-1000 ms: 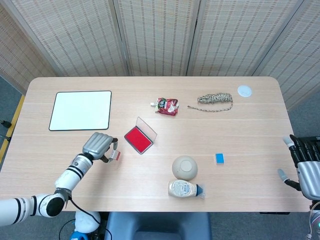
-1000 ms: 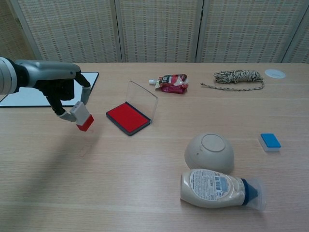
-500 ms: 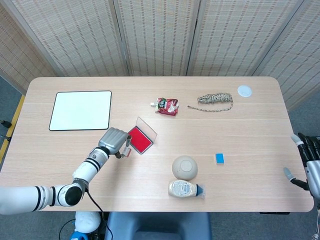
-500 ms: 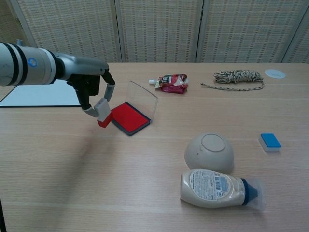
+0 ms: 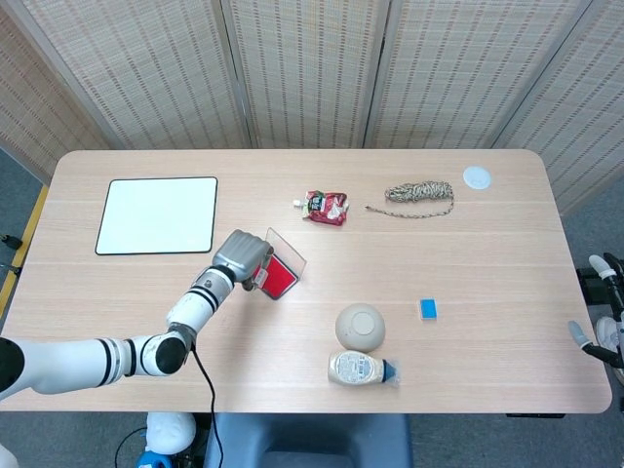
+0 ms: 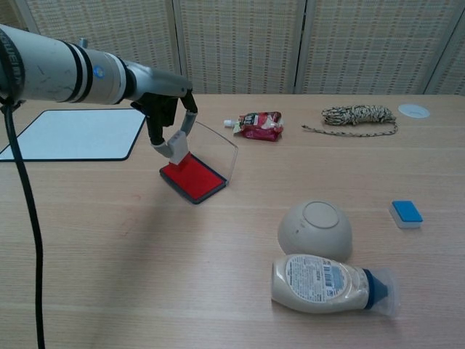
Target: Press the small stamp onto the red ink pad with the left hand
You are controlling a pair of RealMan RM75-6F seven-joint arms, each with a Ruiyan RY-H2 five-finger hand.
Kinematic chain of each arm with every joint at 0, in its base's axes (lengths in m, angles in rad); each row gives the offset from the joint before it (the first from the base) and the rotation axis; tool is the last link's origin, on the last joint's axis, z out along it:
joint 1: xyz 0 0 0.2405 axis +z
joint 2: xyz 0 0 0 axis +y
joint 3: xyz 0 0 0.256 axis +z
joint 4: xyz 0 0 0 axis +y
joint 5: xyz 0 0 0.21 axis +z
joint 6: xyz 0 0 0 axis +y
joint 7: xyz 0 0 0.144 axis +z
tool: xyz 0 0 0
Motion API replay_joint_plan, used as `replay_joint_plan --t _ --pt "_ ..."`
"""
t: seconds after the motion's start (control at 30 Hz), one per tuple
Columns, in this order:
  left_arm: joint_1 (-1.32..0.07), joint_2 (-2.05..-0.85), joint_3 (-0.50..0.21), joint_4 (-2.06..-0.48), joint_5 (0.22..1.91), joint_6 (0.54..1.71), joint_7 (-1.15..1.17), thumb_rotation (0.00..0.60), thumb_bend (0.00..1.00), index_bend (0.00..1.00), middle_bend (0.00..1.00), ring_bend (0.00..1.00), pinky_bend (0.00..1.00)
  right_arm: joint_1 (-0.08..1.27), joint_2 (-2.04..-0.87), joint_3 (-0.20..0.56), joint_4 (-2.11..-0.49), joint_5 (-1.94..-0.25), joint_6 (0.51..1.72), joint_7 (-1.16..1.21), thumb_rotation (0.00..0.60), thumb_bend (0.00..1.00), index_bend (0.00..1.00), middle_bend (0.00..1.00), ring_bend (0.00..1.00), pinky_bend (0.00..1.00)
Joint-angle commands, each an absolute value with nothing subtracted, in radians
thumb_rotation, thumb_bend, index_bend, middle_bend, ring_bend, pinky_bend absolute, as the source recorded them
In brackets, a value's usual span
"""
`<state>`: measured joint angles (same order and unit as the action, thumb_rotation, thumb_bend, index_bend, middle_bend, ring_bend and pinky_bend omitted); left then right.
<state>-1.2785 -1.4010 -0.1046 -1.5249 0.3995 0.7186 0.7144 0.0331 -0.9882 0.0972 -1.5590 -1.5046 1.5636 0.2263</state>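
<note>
My left hand (image 5: 244, 259) (image 6: 166, 115) holds the small stamp (image 6: 176, 151), a grey block with a red base, pinched in its fingers. The stamp hangs right over the left end of the red ink pad (image 6: 194, 177) (image 5: 279, 277), whose clear lid (image 6: 215, 148) stands open behind it. Whether the stamp touches the ink I cannot tell. In the head view the hand covers the stamp and part of the pad. My right hand (image 5: 606, 322) shows only at the far right edge of the head view, off the table, fingers apart and holding nothing.
A white board (image 5: 158, 214) lies at the back left. A red pouch (image 6: 258, 123), a rope coil (image 6: 359, 115) and a white disc (image 6: 414, 110) sit at the back. A tan upturned bowl (image 6: 316, 228), a lying bottle (image 6: 327, 283) and a blue block (image 6: 406, 212) sit to the right.
My left hand has carried the stamp rightward from the bare table to above the red ink pad. The right hand has slid further out of view at the right edge.
</note>
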Motion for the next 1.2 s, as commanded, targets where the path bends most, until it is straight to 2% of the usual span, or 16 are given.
replay_joint_plan --t 0.03,0.4,0.77,1.2 --pt "-1.311 -1.428 -0.1 -1.467 0.38 0.675 0.703 0.6 0.42 0.78 1.0 0.91 0.93 0.039 -0.986 0.101 -1.546 -1.501 1.552 0.241 0.6 0.29 0.0 0.0 0.0 0.0" --pt "-1.366 -1.491 -0.091 -1.291 0.387 0.564 0.628 0.6 0.42 0.78 1.0 0.91 0.94 0.076 -0.976 0.112 -1.513 -1.475 1.478 0.288 0.6 0.29 0.0 0.0 0.0 0.0" --pt "-1.397 -1.596 -0.042 -1.052 0.407 0.411 0.529 0.6 0.42 0.78 1.0 0.92 0.94 0.082 -0.97 0.12 -1.492 -1.457 1.461 0.326 0.6 0.29 0.0 0.0 0.0 0.0" --pt "-1.403 -1.647 0.001 -0.952 0.456 0.351 0.423 0.6 0.42 0.78 1.0 0.92 0.94 0.084 -0.968 0.123 -1.486 -1.45 1.457 0.334 0.6 0.29 0.0 0.0 0.0 0.0"
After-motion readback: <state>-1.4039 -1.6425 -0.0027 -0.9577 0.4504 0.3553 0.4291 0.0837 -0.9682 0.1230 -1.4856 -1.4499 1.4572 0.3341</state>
